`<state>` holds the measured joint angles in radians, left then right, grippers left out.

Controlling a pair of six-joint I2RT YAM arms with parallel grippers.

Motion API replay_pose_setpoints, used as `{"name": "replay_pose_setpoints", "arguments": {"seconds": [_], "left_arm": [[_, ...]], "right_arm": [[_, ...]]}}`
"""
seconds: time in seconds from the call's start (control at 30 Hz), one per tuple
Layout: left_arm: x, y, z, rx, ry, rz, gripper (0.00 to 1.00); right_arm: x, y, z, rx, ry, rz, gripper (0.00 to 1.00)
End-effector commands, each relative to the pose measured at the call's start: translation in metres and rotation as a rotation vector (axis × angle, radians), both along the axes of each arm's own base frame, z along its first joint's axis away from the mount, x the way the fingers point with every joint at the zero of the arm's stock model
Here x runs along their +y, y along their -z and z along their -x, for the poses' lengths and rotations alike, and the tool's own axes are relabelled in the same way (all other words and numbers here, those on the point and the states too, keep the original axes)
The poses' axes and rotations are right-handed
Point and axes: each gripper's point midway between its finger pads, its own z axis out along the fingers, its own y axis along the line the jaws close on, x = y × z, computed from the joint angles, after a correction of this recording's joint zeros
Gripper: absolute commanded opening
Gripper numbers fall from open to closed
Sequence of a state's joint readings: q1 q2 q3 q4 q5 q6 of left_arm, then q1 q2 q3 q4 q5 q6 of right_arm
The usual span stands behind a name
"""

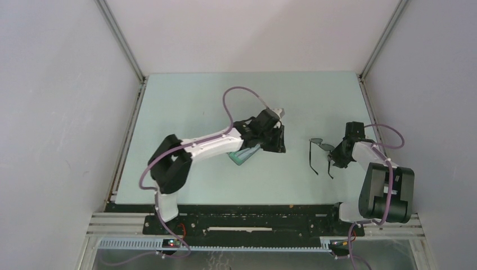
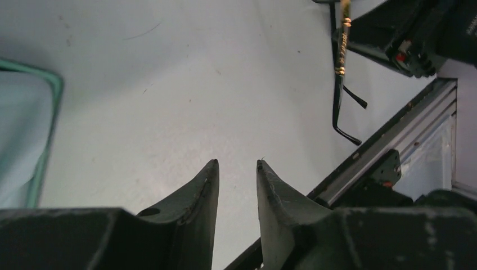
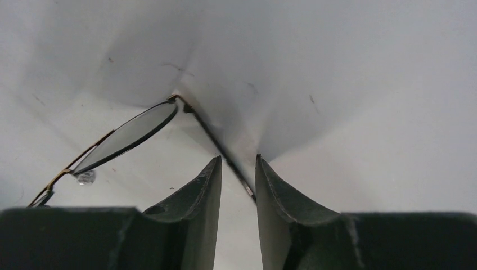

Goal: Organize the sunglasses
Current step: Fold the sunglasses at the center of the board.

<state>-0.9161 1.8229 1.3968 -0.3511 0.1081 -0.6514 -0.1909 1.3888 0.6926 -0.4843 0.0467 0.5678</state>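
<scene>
The small sunglasses with a thin black wire frame and dark lenses (image 3: pixel 132 134) lie on the right half of the pale grey-green counter (image 1: pixel 197 107). They are unfolded, with both temple arms pointing toward the counter's near edge. The right gripper (image 3: pixel 237 160) is down at their outer side, and one thin temple arm (image 3: pixel 214 143) runs straight into the gap between its jaws. The jaws stand narrowly apart, clearly wider than the wire, so nothing looks clamped yet. The step in hand seems to be taking hold of that arm. To do it well, the jaws should close with the wire centred between the pads and near the hinge. There the frame is stiffest and least likely to twist or slide flat along the counter. Near the counter's middle, the left gripper (image 2: pixel 237 163) holds nothing, its jaws also a narrow gap apart. It sits beside a pale bluish, teal-edged piece (image 2: pixel 22 140), well apart from the glasses.
</scene>
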Motion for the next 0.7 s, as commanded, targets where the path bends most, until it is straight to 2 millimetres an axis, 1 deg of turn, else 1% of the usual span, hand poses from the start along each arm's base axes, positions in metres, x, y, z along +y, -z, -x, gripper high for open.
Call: {"name": "replay_pose_setpoints", "arguments": {"seconds": [0.0,0.13,0.2,0.27,0.37,0.43,0.5,0.6,0.67], "left_arm": [[-0.035,-0.006,-0.017,0.030,-0.027,0.065,0.36],[-0.054,0.011,-0.029,0.061,-0.053,0.067,0.34],[-0.061,0.015,-0.029,0.086,-0.038,0.080,0.33],[-0.066,0.016,-0.025,0.106,-0.025,0.097,0.33],[-0.065,0.017,-0.024,0.113,-0.028,0.105,0.33],[-0.065,0.016,-0.024,0.105,-0.027,0.108,0.34],[-0.062,0.014,-0.028,0.084,-0.028,0.099,0.35],[-0.056,0.010,-0.039,0.047,-0.042,0.086,0.35],[-0.050,0.010,-0.052,0.043,-0.065,0.084,0.36]], "right_arm": [[0.007,-0.001,-0.011,-0.054,-0.054,-0.037,0.36],[0.008,-0.003,-0.011,-0.070,-0.067,-0.038,0.31],[0.010,-0.004,-0.010,-0.071,-0.079,-0.037,0.30],[0.012,-0.005,-0.008,-0.072,-0.091,-0.040,0.31],[0.017,-0.004,-0.008,-0.071,-0.113,-0.045,0.33],[0.020,-0.005,-0.009,-0.076,-0.123,-0.047,0.32],[0.026,-0.005,-0.010,-0.082,-0.144,-0.062,0.28],[0.039,-0.007,-0.013,-0.094,-0.188,-0.073,0.21],[0.048,-0.009,-0.017,-0.112,-0.219,-0.075,0.19]]}}
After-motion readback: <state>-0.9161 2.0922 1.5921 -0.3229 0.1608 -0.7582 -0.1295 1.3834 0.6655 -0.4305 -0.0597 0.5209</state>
